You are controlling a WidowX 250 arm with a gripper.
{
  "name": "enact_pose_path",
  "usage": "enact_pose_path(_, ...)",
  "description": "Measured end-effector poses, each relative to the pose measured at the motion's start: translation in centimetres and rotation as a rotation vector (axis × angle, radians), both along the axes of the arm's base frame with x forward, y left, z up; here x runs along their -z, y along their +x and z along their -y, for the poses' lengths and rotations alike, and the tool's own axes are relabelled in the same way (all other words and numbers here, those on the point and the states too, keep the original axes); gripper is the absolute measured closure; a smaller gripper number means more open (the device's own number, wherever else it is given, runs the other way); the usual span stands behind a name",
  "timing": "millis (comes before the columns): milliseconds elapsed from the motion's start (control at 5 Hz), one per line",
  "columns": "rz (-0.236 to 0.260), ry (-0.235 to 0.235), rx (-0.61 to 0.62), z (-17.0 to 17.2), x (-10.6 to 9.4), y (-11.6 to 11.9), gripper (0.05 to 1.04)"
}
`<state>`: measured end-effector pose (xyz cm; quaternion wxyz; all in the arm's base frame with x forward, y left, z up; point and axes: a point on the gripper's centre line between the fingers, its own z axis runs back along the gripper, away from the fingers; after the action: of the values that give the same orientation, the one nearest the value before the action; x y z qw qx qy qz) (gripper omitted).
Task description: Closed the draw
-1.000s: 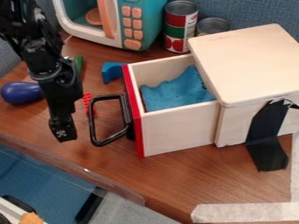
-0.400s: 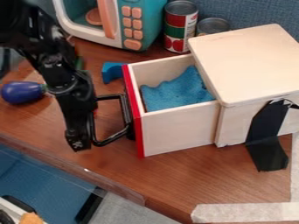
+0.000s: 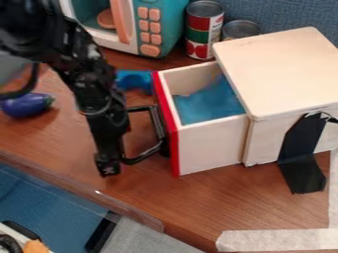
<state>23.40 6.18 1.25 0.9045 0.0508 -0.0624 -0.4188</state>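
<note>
With the gripper point(image 3: 107, 166) at lower left, open or closed we cannot tell, we should press the handle point(image 3: 158, 124) gently rightward, so the drawer point(image 3: 211, 147) slides straight.

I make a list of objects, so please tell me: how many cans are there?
2. The taller can stands beside the microwave; the shorter can is next to it, behind the box. More may be hidden.

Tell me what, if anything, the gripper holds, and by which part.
Nothing is held; the gripper is at the outer side of the black handle on the drawer.
</note>
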Motion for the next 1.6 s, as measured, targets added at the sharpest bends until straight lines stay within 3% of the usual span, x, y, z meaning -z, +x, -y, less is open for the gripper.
enact_pose_path(800, 0.041, -0.017, -0.022, 5.3, 0.3, 5.7, 0.084)
enact_pose_path(1600, 0.042, -0.036, -0.034, 6.8, 0.4, 7.5, 0.083)
